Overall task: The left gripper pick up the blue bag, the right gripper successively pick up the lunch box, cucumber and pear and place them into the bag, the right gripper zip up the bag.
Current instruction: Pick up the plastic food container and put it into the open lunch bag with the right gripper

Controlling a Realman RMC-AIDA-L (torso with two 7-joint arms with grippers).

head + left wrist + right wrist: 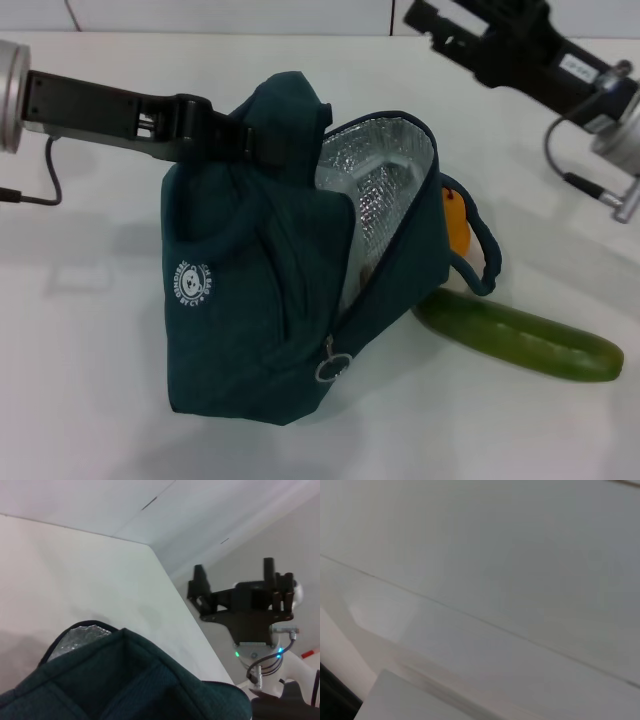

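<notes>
The white table (90, 400) carries everything. Largest on it is the blue bag (250, 330), standing upright near the middle with its mouth open toward the right and its silver foil lining (385, 190) showing. A small round white logo (195, 283) sits on its left face; the lettering ringing it is too small to read. A ring zip pull (333, 368) hangs at the bag's near edge. The left pincer (235, 135) reaches in from the left and is clamped on the bag's top fabric. The right pincer (235, 587) hovers at the far right, well apart from the bag, fingers spread and empty. The cucumber (520, 335) lies on the table just right of the bag. The pear (457, 222) peeks out behind the bag's right edge, beside a loop handle (487, 255).
</notes>
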